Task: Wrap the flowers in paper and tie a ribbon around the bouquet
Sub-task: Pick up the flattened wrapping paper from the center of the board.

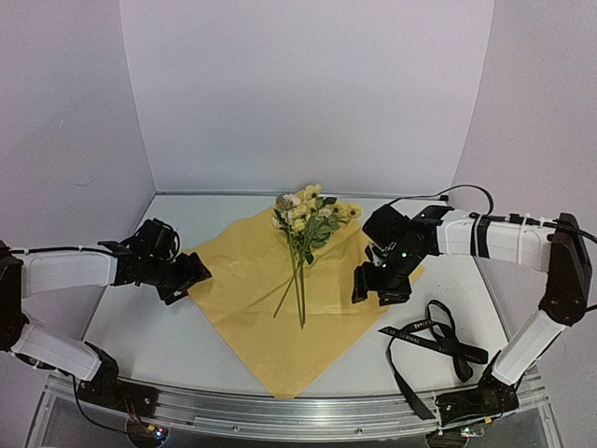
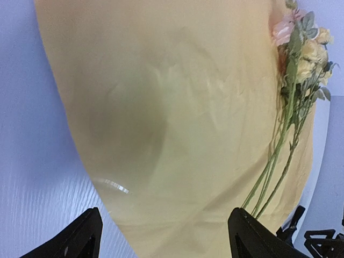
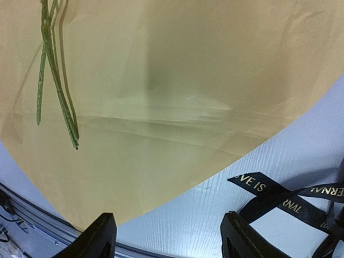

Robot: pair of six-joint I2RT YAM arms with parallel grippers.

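The yellow paper (image 1: 252, 308) lies flat on the table like a diamond, one corner toward the near edge. On it lie the flowers (image 1: 305, 217), blossoms at the far corner, green stems (image 1: 298, 289) running toward me. My left gripper (image 1: 187, 277) is open at the paper's left corner, with nothing between its fingers (image 2: 252, 236); the paper (image 2: 177, 123) and flowers (image 2: 303, 51) fill its view. Open and empty too, my right gripper (image 1: 378, 285) hovers over the paper's right edge (image 3: 161, 97). The black ribbon (image 1: 438, 341) lies looped on the table right of the paper (image 3: 285, 196).
The metal rail (image 1: 298, 411) runs along the near table edge, close to the paper's near corner. White walls enclose the table on three sides. The right arm's base (image 1: 476, 401) stands beside the ribbon's tail.
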